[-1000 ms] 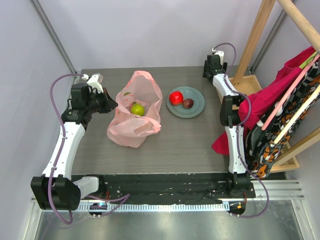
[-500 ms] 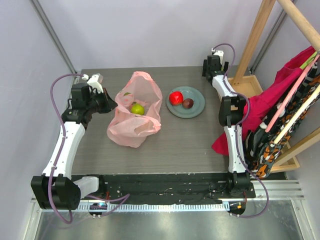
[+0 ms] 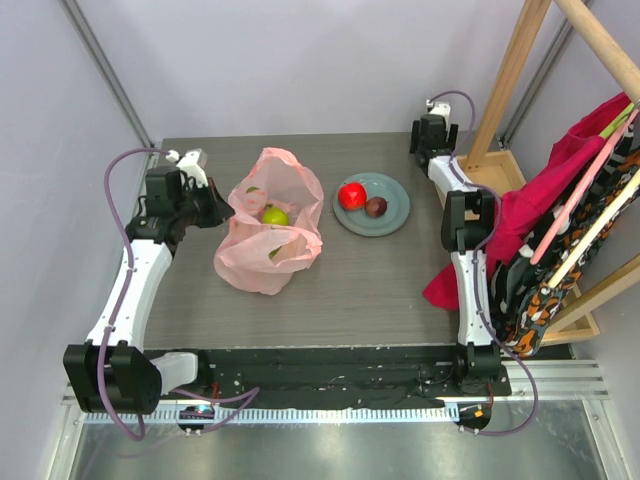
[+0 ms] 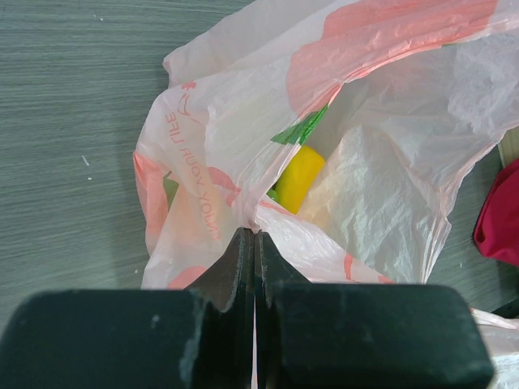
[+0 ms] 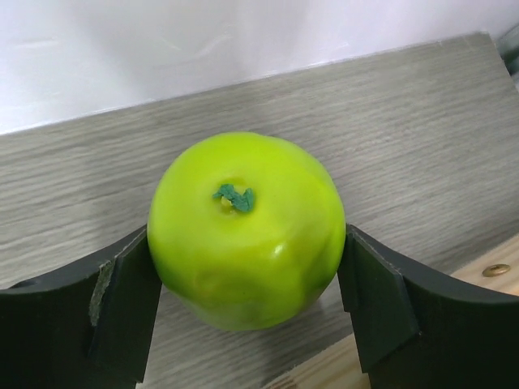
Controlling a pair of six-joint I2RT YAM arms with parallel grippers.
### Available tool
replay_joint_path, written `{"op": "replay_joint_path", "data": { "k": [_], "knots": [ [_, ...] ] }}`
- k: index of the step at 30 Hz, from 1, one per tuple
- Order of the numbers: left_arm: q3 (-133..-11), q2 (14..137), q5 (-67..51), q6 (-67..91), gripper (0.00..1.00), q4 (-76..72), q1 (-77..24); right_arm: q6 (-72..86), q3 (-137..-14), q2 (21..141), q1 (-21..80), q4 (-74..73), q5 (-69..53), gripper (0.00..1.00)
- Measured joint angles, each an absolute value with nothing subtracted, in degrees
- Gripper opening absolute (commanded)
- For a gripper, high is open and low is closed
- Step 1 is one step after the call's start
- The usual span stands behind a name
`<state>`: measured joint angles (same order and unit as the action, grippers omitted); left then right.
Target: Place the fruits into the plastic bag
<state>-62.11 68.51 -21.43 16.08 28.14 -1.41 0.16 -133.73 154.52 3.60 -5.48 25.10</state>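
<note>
Green apple (image 5: pixel 247 231): hard, glossy, rounded shell, likely light and slippery. Best taken across its widest girth with the stem tuft up, as here. The right gripper (image 5: pixel 246 267) has a pad against each flank of it, jaws wide and closed onto the fruit; cannot tell whether it is lifted off the table (image 3: pixel 380 290). The right arm is stretched to the far corner, well right of the plastic bag (image 4: pixel 389 162) and beyond the plate (image 3: pixel 395 220). The bag is thin, crinkly film, limp, and will collapse if released. The left gripper (image 4: pixel 254 243) is fully closed on a pinch of its left rim, holding the mouth open. The left arm reaches forward, elbow bent, wrist turned towards the bag. A yellow fruit (image 4: pixel 297 178) and a green fruit (image 3: pixel 275 215) lie inside the bag. The red apple (image 3: pixel 351 195) and plum (image 3: pixel 376 207) sit on the plate just right of it.
</note>
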Motion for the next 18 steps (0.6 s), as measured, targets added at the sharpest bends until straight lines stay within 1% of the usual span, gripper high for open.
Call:
{"op": "replay_joint_path", "data": {
  "k": [3,5,7,12,18],
  "knots": [
    [-62.1,68.5,-21.5,16.1,0.0,28.2,-1.4,-0.8,-122.3,148.6,3.7,2.4,22.4,0.44],
    [-62.1,68.5,-21.5,16.1,0.0,28.2,-1.4,-0.5,-114.1,143.4,4.1,5.6,21.2,0.44],
    [-62.1,68.5,-21.5,16.1,0.0,28.1,-1.4,0.1,-108.5,139.3,4.8,7.6,20.0,0.44],
    [-62.1,68.5,-21.8,16.1,0.0,28.1,-1.4,2.7,-99.1,131.0,8.4,11.7,17.6,0.41],
    [-62.1,68.4,-22.5,16.3,0.0,28.1,-1.4,7.4,-89.4,123.0,13.1,12.8,14.9,0.42]
  ]
}}
